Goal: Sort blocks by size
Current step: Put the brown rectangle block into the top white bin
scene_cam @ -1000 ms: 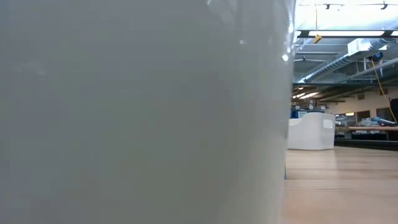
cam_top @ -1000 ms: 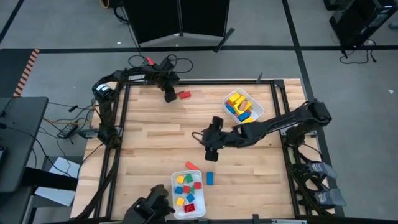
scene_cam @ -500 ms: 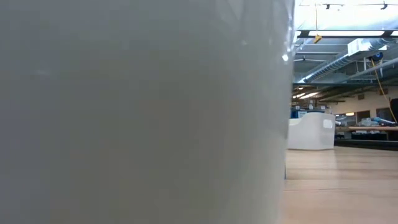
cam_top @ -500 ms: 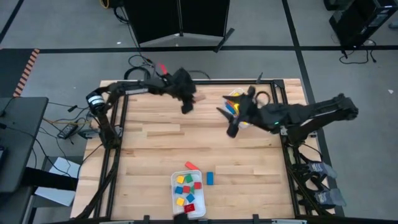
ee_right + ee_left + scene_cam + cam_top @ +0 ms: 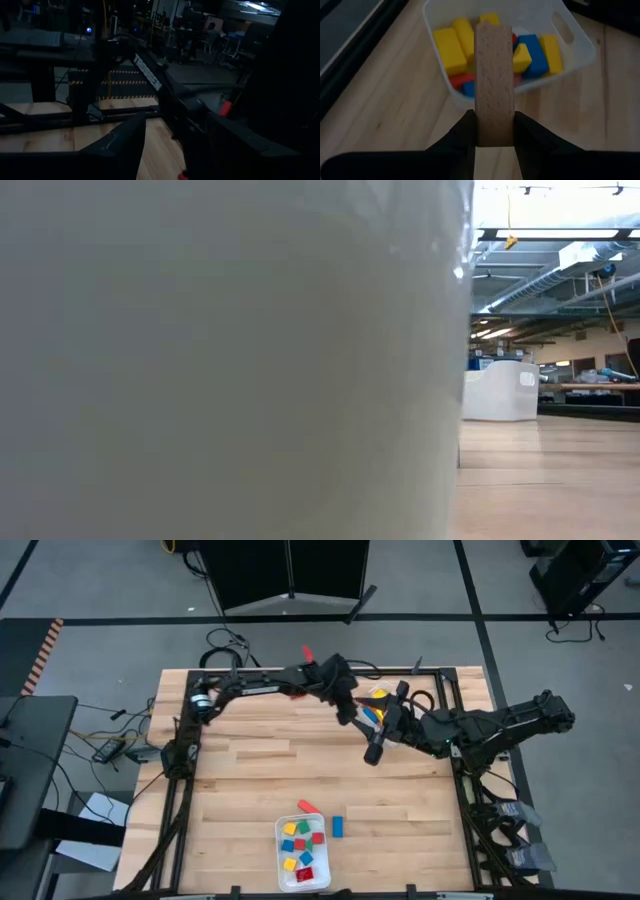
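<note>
My left gripper (image 5: 352, 716) is shut on a long wooden bar block (image 5: 494, 75) whose visible face is bare wood. It hangs over the far-right white tray (image 5: 580, 46), which holds yellow, blue and red blocks (image 5: 451, 50). My right gripper (image 5: 373, 748) hovers open and empty beside that tray, raised off the table; in its own wrist view (image 5: 175, 150) nothing sits between its fingers. A near white tray (image 5: 303, 852) holds several small coloured cubes. A red block (image 5: 308, 806) and a blue block (image 5: 338, 827) lie flat on the table by it. My left gripper pinches the bar's near end (image 5: 494, 136) between its two fingers (image 5: 467, 131), one on each long side. The fingers slant down from the table's left and lie along the bar, which sticks out ahead of them. The bar is lifted clear above the tray.
In the low view a white tray wall (image 5: 230, 360) fills most of the picture, with the other tray (image 5: 500, 392) farther off. Black frame rails (image 5: 190, 790) run along the table's edges. Bare wood spreads across the table's middle and left (image 5: 260, 770).
My left gripper has swung along the far edge toward the table's right, rising with the bar lifted off the table, and now hangs over the far-right tray. My right gripper has risen from the table's middle and drawn back toward the right, then stopped.
</note>
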Motion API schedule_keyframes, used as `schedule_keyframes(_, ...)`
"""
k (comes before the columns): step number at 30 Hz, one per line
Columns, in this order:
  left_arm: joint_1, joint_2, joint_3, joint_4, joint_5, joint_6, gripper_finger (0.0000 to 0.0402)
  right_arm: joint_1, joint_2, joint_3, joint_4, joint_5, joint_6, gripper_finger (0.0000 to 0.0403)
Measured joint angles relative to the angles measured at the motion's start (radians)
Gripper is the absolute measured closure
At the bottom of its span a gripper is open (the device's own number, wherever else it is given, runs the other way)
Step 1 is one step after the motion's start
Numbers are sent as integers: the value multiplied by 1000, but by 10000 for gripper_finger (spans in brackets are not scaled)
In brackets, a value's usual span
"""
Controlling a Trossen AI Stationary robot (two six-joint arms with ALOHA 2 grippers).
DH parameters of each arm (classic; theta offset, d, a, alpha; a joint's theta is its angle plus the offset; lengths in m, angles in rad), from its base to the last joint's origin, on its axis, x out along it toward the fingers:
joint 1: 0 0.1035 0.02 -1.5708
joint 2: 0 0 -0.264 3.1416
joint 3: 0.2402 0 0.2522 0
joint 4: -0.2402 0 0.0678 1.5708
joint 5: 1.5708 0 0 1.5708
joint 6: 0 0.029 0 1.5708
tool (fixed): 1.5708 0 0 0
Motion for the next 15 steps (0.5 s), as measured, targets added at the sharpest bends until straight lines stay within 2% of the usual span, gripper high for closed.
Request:
schedule_keyframes(8, -1, 164, 173, 2, -5, -58, 298, 16, 6, 0, 42, -5, -35, 184)
schedule_keyframes(13, -2, 222, 238, 15, 4, -77, 298, 20, 6, 0, 53, -5, -53, 185)
schedule_keyframes(15, -2, 234, 248, 27, 19, -81, 286, 20, 6, 0, 53, -5, -57, 187)
